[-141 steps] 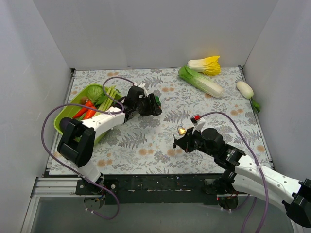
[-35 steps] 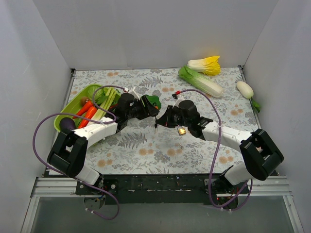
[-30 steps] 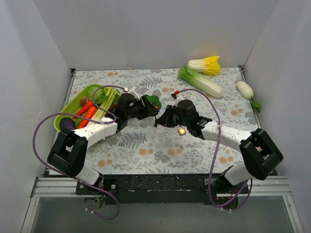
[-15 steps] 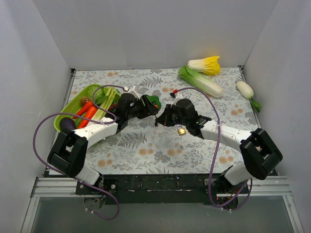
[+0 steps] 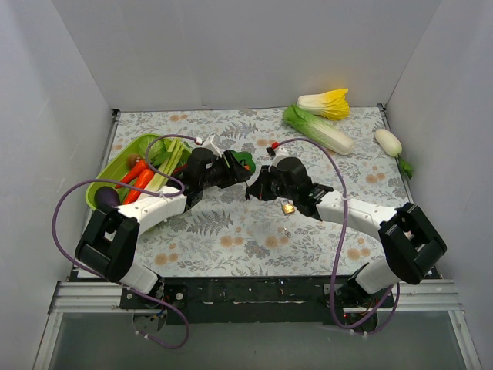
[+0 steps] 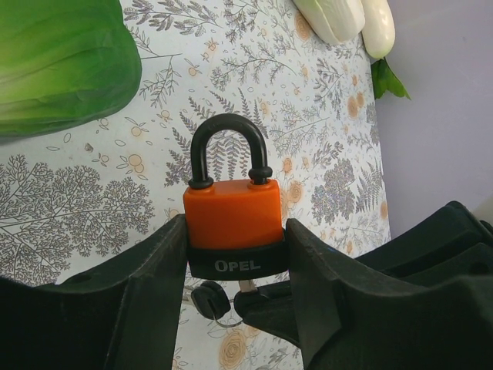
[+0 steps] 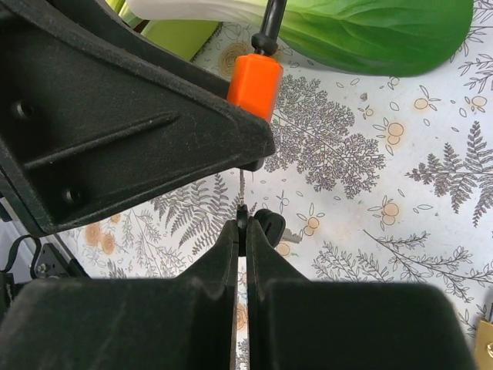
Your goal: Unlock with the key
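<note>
An orange padlock [image 6: 231,220] with a black shackle and a black base is clamped upright between my left gripper's [image 6: 235,235] fingers; it also shows in the right wrist view [image 7: 255,85]. My right gripper [image 7: 242,225] is shut on a key's black head, just below the padlock. The metal blade [image 7: 242,189] points up to the padlock's base [image 6: 248,285]; how far it enters I cannot tell. A second black-headed key [image 6: 206,299] hangs on the same ring. In the top view both grippers, left [image 5: 240,171] and right [image 5: 254,187], meet mid-table.
A small brass padlock [image 5: 287,206] sits by my right wrist. A green tray [image 5: 104,181] of vegetables stands at the left. A green leafy vegetable [image 5: 245,160] lies behind the left gripper. A long cabbage [image 5: 317,129], a yellow-white cabbage [image 5: 325,102] and a white radish [image 5: 389,141] lie at the back right.
My right arm swung from the near right to the table's middle and met the left gripper. Over the last second it crept slightly up-left toward the padlock. The left arm held still.
</note>
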### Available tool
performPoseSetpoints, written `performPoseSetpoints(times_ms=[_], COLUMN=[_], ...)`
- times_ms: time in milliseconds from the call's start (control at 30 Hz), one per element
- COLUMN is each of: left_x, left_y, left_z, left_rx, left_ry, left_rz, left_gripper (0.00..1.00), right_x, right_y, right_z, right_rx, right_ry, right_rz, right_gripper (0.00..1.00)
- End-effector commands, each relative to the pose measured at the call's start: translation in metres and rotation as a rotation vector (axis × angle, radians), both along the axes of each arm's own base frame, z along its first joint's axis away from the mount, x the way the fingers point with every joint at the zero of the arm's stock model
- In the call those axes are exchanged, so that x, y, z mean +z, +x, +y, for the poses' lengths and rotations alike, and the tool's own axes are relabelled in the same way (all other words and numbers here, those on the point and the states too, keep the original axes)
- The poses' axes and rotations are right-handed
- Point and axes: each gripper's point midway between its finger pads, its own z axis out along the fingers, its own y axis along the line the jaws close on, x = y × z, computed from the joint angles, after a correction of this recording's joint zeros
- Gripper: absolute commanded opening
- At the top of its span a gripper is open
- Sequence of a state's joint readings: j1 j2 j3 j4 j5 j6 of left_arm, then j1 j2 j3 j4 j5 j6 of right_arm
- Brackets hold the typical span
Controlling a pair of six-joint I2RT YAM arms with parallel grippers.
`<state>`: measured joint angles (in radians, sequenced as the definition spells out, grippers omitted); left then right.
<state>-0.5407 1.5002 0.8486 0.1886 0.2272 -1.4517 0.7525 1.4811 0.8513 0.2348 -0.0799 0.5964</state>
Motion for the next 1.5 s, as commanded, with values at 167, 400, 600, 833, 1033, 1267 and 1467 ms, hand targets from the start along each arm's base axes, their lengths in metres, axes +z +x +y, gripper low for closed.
performPoseSetpoints(times_ms=[167,400,600,833,1033,1267,1467], left_x=[0.015,0.013,0.011,0.008,0.004,0.001,0.002], left_y=[-0.039,-0.042,-0.041,-0.039,-0.041,-0.043,-0.047], left_z=[-0.033,-0.035,-0.035,-0.034,-0.037,-0.039,-0.044], left_rx=[-0.205,-0.219,-0.219,-0.217,-0.245,-0.262,-0.290], left_ry=[-0.078,-0.082,-0.075,-0.058,-0.053,-0.057,-0.077], left_rz=[0.050,0.064,0.066,0.062,0.066,0.077,0.089], left_gripper=[0.00,0.00,0.00,0.00,0.00,0.00,0.00], right_x=[0.070,0.075,0.086,0.101,0.112,0.120,0.120], right_y=[0.049,0.050,0.052,0.056,0.055,0.059,0.059], right_z=[0.012,0.013,0.007,-0.002,-0.009,-0.024,-0.023], right_rx=[-0.116,-0.139,-0.183,-0.233,-0.251,-0.310,-0.301], right_ry=[0.082,0.041,0.049,0.060,0.058,0.028,0.034], right_rz=[-0.283,-0.341,-0.375,-0.412,-0.440,-0.482,-0.496], right_gripper=[0.01,0.01,0.01,0.01,0.01,0.01,0.01])
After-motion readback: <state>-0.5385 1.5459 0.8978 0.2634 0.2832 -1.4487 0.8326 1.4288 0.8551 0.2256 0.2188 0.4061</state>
